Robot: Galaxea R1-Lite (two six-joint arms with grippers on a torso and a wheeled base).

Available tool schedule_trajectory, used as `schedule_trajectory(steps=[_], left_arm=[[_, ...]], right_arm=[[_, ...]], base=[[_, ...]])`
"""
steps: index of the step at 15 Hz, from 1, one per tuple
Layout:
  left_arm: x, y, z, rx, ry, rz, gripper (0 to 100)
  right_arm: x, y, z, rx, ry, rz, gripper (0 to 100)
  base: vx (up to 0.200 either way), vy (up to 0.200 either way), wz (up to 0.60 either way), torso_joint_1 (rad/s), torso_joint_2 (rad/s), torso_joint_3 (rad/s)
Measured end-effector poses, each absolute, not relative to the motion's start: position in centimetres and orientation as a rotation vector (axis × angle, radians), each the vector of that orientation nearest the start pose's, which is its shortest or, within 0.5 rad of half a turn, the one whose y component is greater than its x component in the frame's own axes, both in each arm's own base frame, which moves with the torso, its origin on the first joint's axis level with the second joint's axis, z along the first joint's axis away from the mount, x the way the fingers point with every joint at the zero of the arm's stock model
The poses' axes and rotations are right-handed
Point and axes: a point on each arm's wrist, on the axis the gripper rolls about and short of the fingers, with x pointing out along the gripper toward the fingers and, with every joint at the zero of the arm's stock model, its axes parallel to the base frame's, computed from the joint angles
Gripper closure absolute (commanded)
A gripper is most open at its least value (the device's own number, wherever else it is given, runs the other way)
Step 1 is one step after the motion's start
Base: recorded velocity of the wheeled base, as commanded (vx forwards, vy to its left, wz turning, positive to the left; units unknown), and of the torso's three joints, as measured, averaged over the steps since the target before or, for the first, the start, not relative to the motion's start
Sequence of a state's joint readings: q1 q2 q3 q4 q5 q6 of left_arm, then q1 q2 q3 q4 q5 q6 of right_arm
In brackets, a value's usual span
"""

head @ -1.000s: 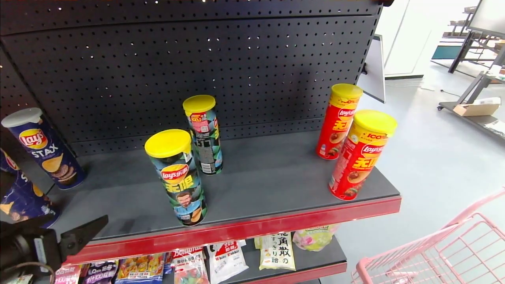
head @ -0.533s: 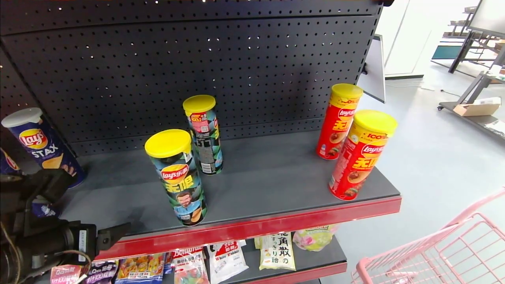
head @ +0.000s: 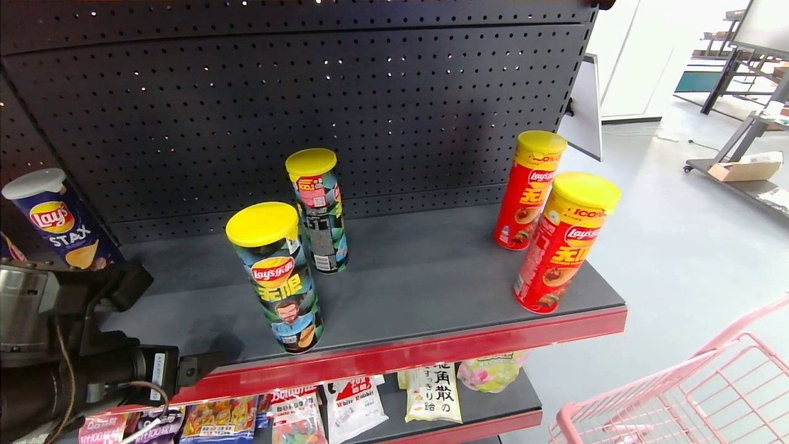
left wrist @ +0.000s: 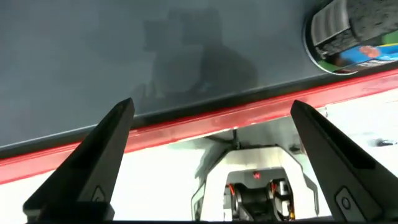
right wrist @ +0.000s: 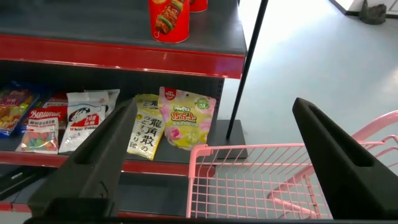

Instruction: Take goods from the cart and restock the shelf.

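Black, spread wide and empty, the left gripper (left wrist: 214,155) hangs at the red front lip of the shelf (head: 419,277), which runs between its fingers (left wrist: 93,168). Just beyond one fingertip stands the front teal chip can (head: 277,277), with a second teal can (head: 317,209) behind it. The right gripper (right wrist: 214,162), equally wide with nothing held, hangs over the pink cart (right wrist: 249,180), whose wire basket lies between its fingers. Past those fingertips, snack bags (right wrist: 180,118) lie on the lower tier (right wrist: 168,167). Two red cans (head: 564,240) stand farther along the shelf, and a blue can (head: 61,228) stands against the pegboard (head: 370,92).
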State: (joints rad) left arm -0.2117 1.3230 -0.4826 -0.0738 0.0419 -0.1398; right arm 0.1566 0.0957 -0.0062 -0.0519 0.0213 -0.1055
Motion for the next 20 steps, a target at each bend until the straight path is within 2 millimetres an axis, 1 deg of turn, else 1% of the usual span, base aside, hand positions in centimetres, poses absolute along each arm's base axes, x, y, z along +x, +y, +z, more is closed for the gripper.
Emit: schedule_trajectory(steps=[6, 12, 20], left_arm=[[18.0, -4.9, 13.5, -0.014, 0.784, -0.165, 0], [20.0, -5.6, 13.0, -0.011, 0.762, -0.168, 0], [21.4, -6.0, 12.6, -0.006, 0.782, -0.163, 0]], right_arm=[[-1.5, -0.2, 8.5, -0.108, 0.028, 0.179, 0], [-1.5, -0.2, 8.4, -0.108, 0.029, 0.178, 0], [-1.5, -0.2, 8.5, -0.108, 0.030, 0.177, 0]], base=[[0.000, 0.000, 0.00, 0.000, 0.00, 0.000], [0.000, 0.000, 0.00, 0.000, 0.00, 0.000], [0.000, 0.000, 0.00, 0.000, 0.00, 0.000]])
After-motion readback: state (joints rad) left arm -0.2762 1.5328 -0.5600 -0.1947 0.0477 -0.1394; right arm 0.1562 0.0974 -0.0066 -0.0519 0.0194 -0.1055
